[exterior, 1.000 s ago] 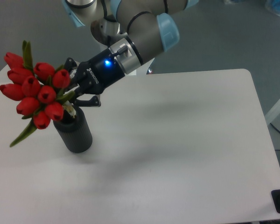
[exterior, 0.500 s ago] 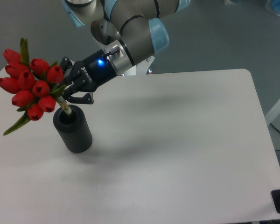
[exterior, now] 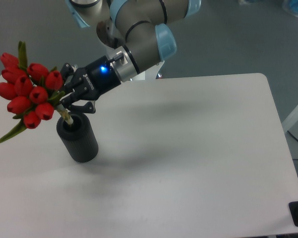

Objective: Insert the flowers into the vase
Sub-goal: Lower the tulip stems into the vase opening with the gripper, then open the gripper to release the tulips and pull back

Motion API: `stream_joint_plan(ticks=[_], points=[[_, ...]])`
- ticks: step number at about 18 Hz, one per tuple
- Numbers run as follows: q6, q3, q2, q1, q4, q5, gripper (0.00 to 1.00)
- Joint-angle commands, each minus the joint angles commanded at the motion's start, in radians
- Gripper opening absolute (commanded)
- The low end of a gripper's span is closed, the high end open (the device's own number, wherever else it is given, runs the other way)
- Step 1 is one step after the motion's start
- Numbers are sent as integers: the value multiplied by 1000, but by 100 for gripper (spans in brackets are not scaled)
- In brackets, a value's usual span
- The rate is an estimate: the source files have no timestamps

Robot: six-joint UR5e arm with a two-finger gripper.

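1. Gripper [exterior: 64,100] is clamped on the flowers [exterior: 27,94], holding the stems just below the heads. Fingers sit right above the vase [exterior: 78,138] mouth.
2. Bunch location: far-left of the table [exterior: 198,148], above and left of the vase. Red buds fan out up and to the left, one long green leaf droops down-left past the vase side.
3. Stem ends point down-right at the vase mouth. They look to be at or just inside the rim; can't tell how deep, the fingers cover part of it.
4. Vase stands upright near the left edge of the table, mouth open and facing up.
5. Handling call: bunch looks light and top-heavy, heads far out from the grip. Stems probably bend some, leaves are floppy. Expect the heads to sag or swing if tilted fast.
6. Grip point: the bundled stems are the right place, stiffest part and keeps the buds clear of the pads. Buds look crushable, don't squeeze there.
7. Vase looks thick-walled and rough, likely heavy enough to stay put, but a sideways push from angled stems on the rim could tip it.
8. Bunch is well off vertical, needs uprighting over the mouth before lowering.
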Motion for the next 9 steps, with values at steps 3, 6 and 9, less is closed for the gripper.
stream_joint_plan(ticks=[3, 6, 9], points=[[32, -17, -14, 3, 3, 2, 12], [97, -57, -15, 6, 8, 2, 16], [126, -72, -21, 11, 9, 2, 17]])
